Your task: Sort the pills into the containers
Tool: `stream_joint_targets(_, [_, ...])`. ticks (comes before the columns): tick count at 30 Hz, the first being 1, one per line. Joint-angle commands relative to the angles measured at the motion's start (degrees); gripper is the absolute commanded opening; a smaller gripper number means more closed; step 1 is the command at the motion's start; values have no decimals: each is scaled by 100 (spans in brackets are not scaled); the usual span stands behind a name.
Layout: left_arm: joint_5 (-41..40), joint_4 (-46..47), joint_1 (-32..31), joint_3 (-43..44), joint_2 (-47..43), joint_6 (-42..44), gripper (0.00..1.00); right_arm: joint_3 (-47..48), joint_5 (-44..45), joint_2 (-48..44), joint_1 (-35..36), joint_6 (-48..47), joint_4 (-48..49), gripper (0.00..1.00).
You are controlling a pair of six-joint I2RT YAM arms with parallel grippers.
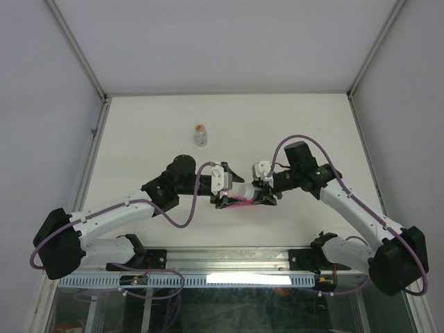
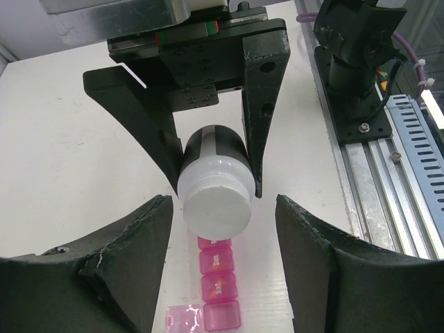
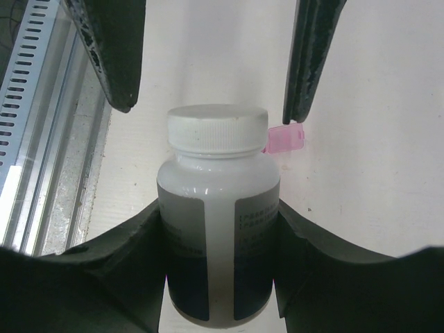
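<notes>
A white-capped dark-labelled bottle (image 3: 216, 229) hangs level above the table, with my right gripper (image 3: 218, 225) shut on its body. The bottle's cap (image 2: 216, 211) points at my left gripper (image 2: 223, 208), which is open. Its fingers (image 3: 114, 59) stand on either side of the cap with a gap on both sides. In the top view the two grippers (image 1: 225, 187) (image 1: 262, 189) meet at the table's middle. Below the bottle lies the pink containers strip (image 2: 219, 281). Its nearest compartment is open, with the lid (image 2: 184, 320) flipped out to the back. No loose pills are in view.
A small clear bottle with orange-brown contents (image 1: 200, 134) stands upright further back on the white table (image 1: 139, 139). The metal rail and the arm bases (image 1: 229, 260) run along the near edge. Grey walls close in the table on three sides.
</notes>
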Motion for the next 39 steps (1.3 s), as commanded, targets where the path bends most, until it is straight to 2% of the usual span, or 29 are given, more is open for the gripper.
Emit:
stream_joint_targets(1, [151, 30, -46, 294, 96, 58, 61, 223, -39, 12, 45, -2, 117, 0])
stream_joint_targets(8, [119, -25, -57, 359, 253, -11, 59, 212, -39, 32, 45, 39, 143, 0])
stream_joint_targets(12, [82, -45, -55, 392, 261, -71, 47, 212, -26, 45, 49, 64, 165, 0])
stream_joint_targets(21, [139, -90, -68, 377, 259, -348, 38, 220, 31, 81, 54, 192, 235, 0])
stream_joint_targets(23, [112, -85, -64, 377, 267, -548, 29, 229, 44, 71, 60, 235, 255, 0])
stream_joint_targets(26, [-12, -91, -69, 437, 337, -1177, 17, 230, 82, 64, 63, 291, 290, 0])
stream_joint_targets(30, [-583, -254, -64, 641, 501, -2872, 0, 213, 195, 57, 62, 385, 381, 0])
stream_joint_targets(35, [-1710, -181, -55, 372, 257, -5006, 0, 220, 342, 57, 64, 547, 506, 0])
stream_joint_targets(39, [-1952, -158, -63, 257, 90, -5555, 0, 220, 379, 73, 69, 611, 552, 0])
